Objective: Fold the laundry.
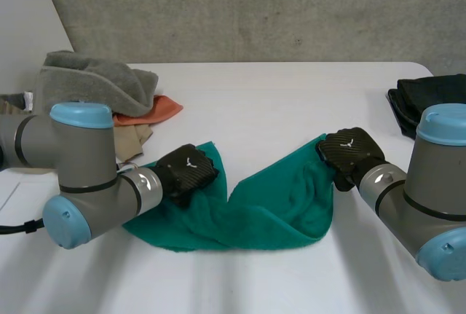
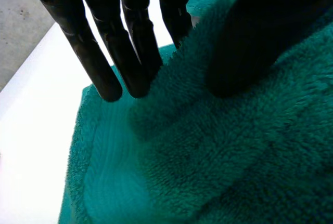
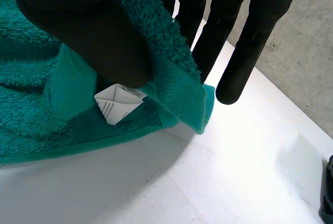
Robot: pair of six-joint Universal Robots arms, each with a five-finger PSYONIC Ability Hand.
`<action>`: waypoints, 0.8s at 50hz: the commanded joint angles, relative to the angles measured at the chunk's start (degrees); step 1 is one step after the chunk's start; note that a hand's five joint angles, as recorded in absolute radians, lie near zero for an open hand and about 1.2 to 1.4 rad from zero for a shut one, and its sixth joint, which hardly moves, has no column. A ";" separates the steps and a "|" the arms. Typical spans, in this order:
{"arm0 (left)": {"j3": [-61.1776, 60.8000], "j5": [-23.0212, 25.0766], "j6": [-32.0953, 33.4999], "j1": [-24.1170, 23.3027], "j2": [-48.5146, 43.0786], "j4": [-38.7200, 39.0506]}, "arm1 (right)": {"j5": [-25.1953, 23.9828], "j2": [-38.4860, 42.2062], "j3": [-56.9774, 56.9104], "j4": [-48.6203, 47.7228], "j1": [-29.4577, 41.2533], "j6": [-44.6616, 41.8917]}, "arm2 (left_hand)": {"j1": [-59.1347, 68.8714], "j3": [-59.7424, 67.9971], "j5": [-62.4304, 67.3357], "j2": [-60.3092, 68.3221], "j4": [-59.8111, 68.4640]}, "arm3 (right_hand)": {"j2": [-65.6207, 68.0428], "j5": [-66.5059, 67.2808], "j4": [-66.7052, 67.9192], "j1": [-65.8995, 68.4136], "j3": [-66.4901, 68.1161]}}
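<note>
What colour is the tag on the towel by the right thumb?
White, faint print; the tag on the teal towel shows best in the right wrist view.

Light was bright and even; the white table (image 2: 26,156) glared blank in the left wrist view, and the green towel (image 3: 31,99) threw a soft shadow under its lifted corner.

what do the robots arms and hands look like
The left arm and right arm are thick grey tubes with rounded joints closed by light-blue caps. The left hand and right hand are black with a woven, carbon-like sheen, each with a small white mark on its back. The fingers are long, smooth and round-tipped.
</note>
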 commanded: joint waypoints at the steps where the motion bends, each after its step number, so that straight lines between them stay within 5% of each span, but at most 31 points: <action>1: 0.96 -2.05 -3.04 -0.42 0.52 3.74 | 0.16 -0.01 -1.47 0.47 0.11 -0.51 | 15.27 18.04 18.16 17.18 17.73 | 12.39 11.58 11.15 16.67 11.60; 10: 11.75 -19.60 -9.10 -1.21 1.14 26.39 | 2.44 0.96 -15.34 -3.83 0.90 -2.19 | 15.27 18.04 18.16 17.18 17.73 | 12.39 11.58 11.15 16.67 11.60; 19: 11.52 -28.24 -19.56 -2.44 10.27 44.17 | 8.25 -0.09 -21.60 -25.71 1.08 5.63 | 15.27 18.04 18.16 17.18 17.73 | 12.39 11.58 11.15 16.67 11.60; 29: -13.17 -29.47 -20.53 -5.34 18.80 42.69 | 7.29 4.29 -21.42 -10.36 0.90 5.55 | 15.27 18.04 18.16 17.18 17.73 | 12.39 11.58 11.15 16.67 11.60; 40: -30.24 -34.04 -21.06 -11.93 20.12 24.69 | 4.82 11.77 -14.92 -1.20 0.64 2.92 | 15.27 18.04 18.16 17.18 17.73 | 12.39 11.58 11.15 16.67 11.60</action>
